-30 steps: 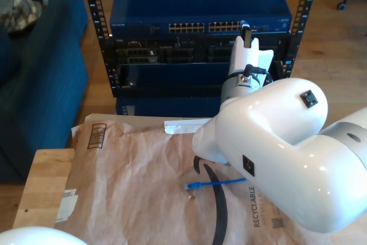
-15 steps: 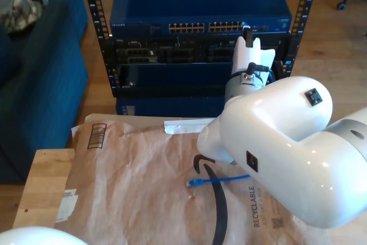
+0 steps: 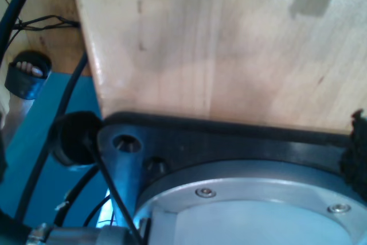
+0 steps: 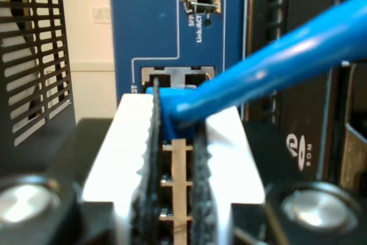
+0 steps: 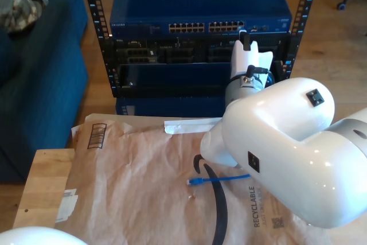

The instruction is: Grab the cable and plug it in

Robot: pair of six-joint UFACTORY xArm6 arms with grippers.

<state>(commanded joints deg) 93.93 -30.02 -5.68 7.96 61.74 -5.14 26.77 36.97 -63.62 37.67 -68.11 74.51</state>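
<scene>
The bright-blue cable (image 4: 275, 61) runs out from between my second gripper's (image 4: 175, 107) white fingers (image 4: 129, 142), which are shut on its plug end. Directly ahead of the gripper is a pair of ports (image 4: 178, 77) on the blue switch face (image 4: 149, 27). In the exterior view my second gripper (image 5: 245, 39) points at the blue switch (image 5: 200, 10) near the right end of its port row. The cable's other stretch (image 5: 221, 179) lies on brown paper, its free plug (image 5: 193, 182) toward the exterior view's left. The arm's large white body hides the cable's middle.
The switch sits in a black rack (image 5: 94, 21) above other dark units. Brown packaging paper (image 5: 143, 159) covers the wooden table (image 5: 49, 182). A blue sofa (image 5: 34, 73) stands at the exterior view's left. A wooden board (image 3: 218, 44), black plate (image 3: 229, 142) and black cables (image 3: 69, 101) show in the first wrist view.
In the exterior view my second gripper's tip has dropped slightly, from the switch's port row toward its lower edge, and the arm's elbow has swung a little right. The loose cable end barely shifted.
</scene>
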